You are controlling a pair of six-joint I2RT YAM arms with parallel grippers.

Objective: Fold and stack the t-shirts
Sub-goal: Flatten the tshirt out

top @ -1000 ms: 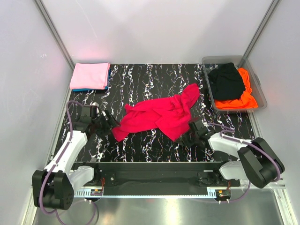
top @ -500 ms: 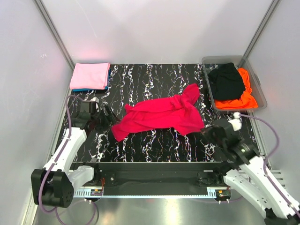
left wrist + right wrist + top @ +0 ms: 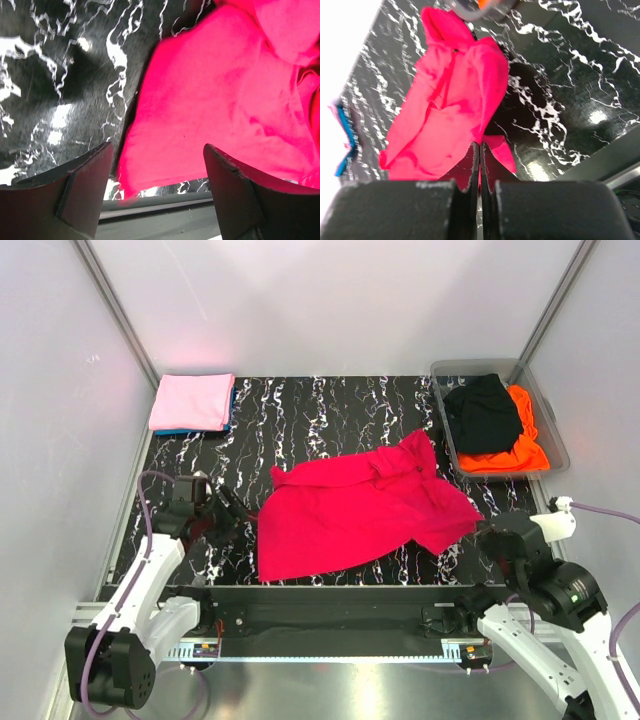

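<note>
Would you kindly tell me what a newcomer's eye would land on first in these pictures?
The crimson-red t-shirt sprawls across the middle of the black marbled table, its right corner pinched in the shut right gripper, the open left gripper beside its left edge. A folded pink t-shirt lies in the far left corner; a black t-shirt and an orange t-shirt sit in the clear bin at far right.

Blue tee (image 3: 185, 431) mostly hidden under pink tee (image 3: 192, 401).
</note>
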